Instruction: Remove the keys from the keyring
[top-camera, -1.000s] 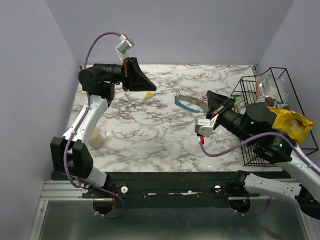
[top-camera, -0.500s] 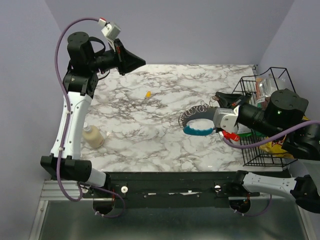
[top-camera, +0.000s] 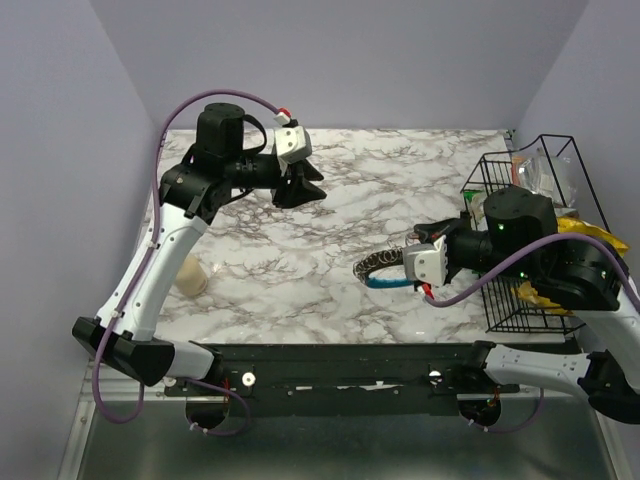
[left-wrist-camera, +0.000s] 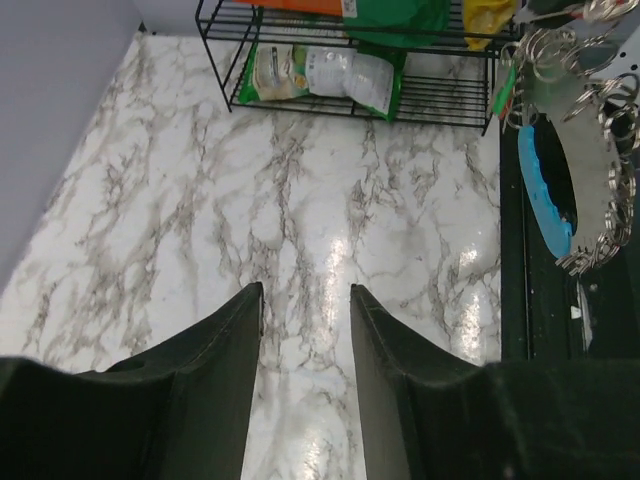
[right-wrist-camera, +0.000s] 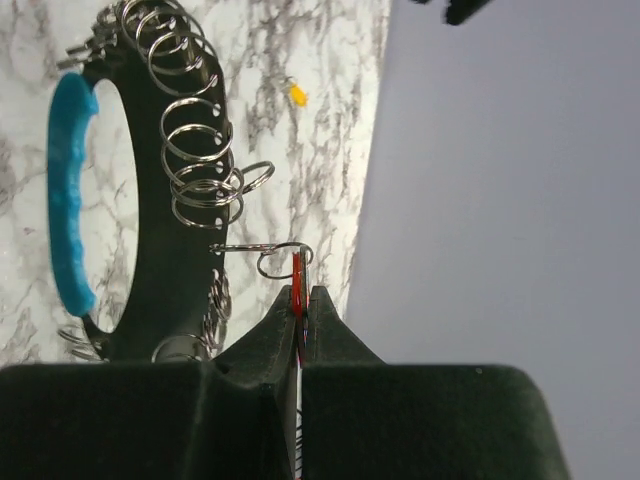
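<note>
Right pincer (right-wrist-camera: 301, 300) clamps a red key (right-wrist-camera: 297, 276), keyring (right-wrist-camera: 150, 255) hanging from it.
Left pincer (left-wrist-camera: 306, 292) gapes empty above the desk (left-wrist-camera: 300, 180).

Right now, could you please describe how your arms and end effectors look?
The left arm and right arm have white links, black joints and looping purple cables. The left end effector and right end effector are black with tapered fingers.

no legible text; packet (left-wrist-camera: 320, 75) print too blurred
</note>
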